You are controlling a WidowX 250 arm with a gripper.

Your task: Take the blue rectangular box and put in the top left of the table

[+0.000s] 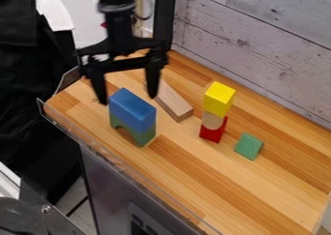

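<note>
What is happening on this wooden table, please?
A robot arm has its gripper open just above the blue box, seemingly about to grasp it, though it does not look gripped. The box is sitting on a green arch block. Nearby, a yellow block tops a small stack, with a plain wooden block and a small green block on either side.

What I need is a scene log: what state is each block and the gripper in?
Gripper: open, jaws apart
Blue box: resting on the green arch
Green arch: standing, opening downward
Long wooden block: lying down
Yellow block: top of stack
Pale piece: middle of stack
Red block: bottom of stack
Small green block: apart from the others
</note>
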